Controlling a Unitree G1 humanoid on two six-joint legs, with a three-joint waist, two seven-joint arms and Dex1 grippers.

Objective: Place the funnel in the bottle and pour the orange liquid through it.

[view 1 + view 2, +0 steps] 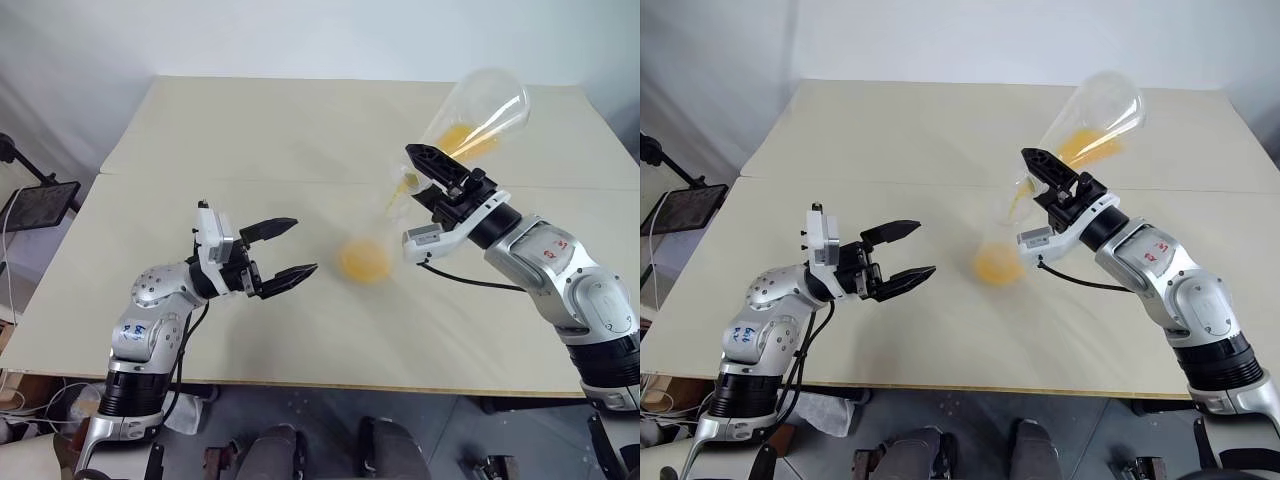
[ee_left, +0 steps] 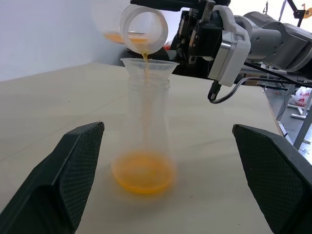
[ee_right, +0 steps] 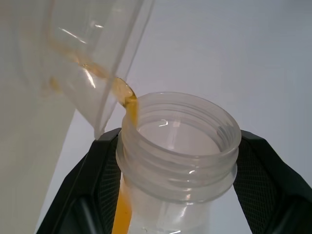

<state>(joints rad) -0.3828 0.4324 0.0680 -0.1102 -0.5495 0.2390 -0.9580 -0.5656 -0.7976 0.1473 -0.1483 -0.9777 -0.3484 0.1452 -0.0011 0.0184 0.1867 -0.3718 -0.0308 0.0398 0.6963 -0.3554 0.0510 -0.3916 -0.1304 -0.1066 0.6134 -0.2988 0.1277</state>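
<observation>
Upper right: right gripper (image 1: 425,170) clamped on tilted flask (image 1: 478,115) | liquid (image 2: 145,61) streaming into funnel (image 2: 149,67) on bottle (image 2: 146,131) | left gripper (image 1: 288,250) fingers apart

The bottle (image 2: 145,141) stands upright on the pale bench (image 2: 58,107), the clear funnel (image 2: 149,68) seated in its neck. Just above the funnel, a larger clear flask (image 2: 141,27) is tipped over, gripped by the right gripper (image 2: 195,22), and a thin stream of orange liquid (image 2: 143,178) runs from its mouth through the funnel, pooling in the bottle's round base. The left gripper (image 2: 168,195) has its jaws spread wide, apart from the bottle.
</observation>
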